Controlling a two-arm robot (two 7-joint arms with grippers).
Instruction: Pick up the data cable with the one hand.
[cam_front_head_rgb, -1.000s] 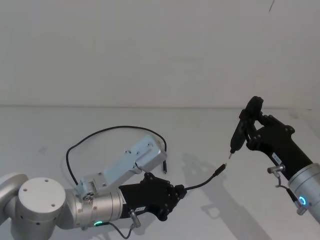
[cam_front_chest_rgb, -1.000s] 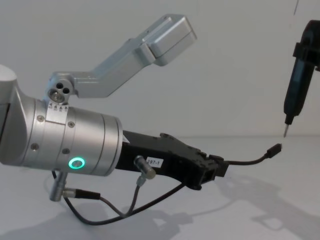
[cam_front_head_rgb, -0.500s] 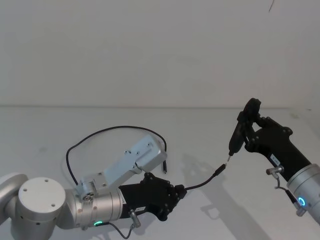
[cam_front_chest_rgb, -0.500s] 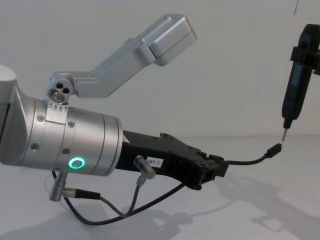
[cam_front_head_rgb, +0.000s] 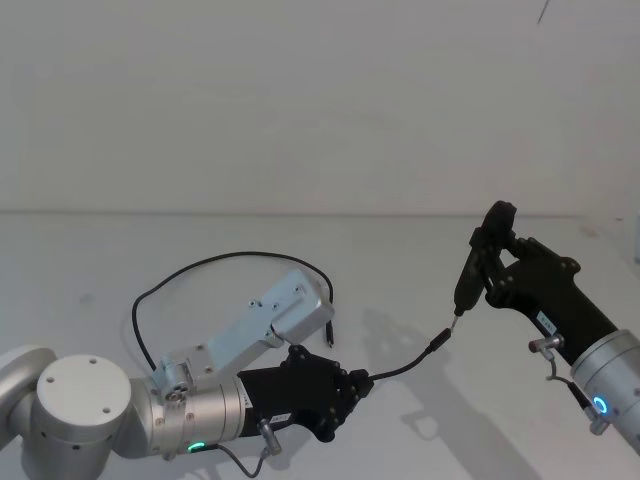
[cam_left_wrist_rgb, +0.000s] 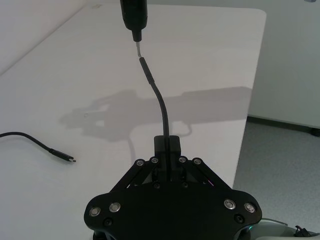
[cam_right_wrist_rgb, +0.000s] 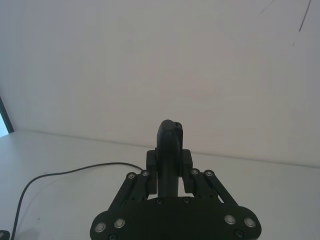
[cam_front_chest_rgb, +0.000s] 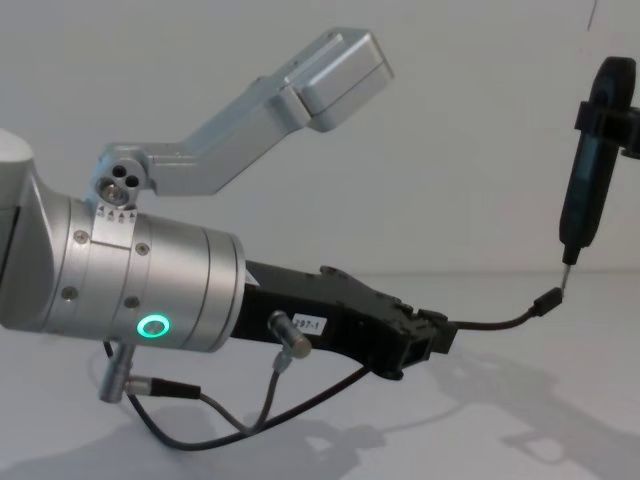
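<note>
I've got the left end effector (cam_front_head_rgb: 362, 383), the black angular two-jaw one on the fat silver cylinder with the green ring light, reaching forward low over the white desk (cam_front_head_rgb: 90, 250). Its jaws are clamped on the long thin black data cable (cam_front_head_rgb: 398, 368) a little way behind one plug. In the left wrist view the pads pinch the cord (cam_left_wrist_rgb: 161, 107) dead centre, and the free stub rises out of them and curves off the desk toward the right arm. In the chest view that stub (cam_front_chest_rgb: 495, 322) sticks out sideways, held clear of the surface, with its small dark plug (cam_front_chest_rgb: 547, 300) tipped upward.

The rest of the cable trails back behind the left arm in a wide loose loop lying flat on the desk, and its far plug (cam_left_wrist_rgb: 66, 158) rests on the surface.

The right end effector (cam_front_head_rgb: 486, 262) holds a slim dark upright tool (cam_front_chest_rgb: 589, 180), jaws closed around its body; the right wrist view shows the tool (cam_right_wrist_rgb: 169, 152) gripped between them. The tool's pale pointed tip (cam_front_chest_rgb: 566, 272) sits right at the raised plug, touching or just about; I can't tell which.
</note>
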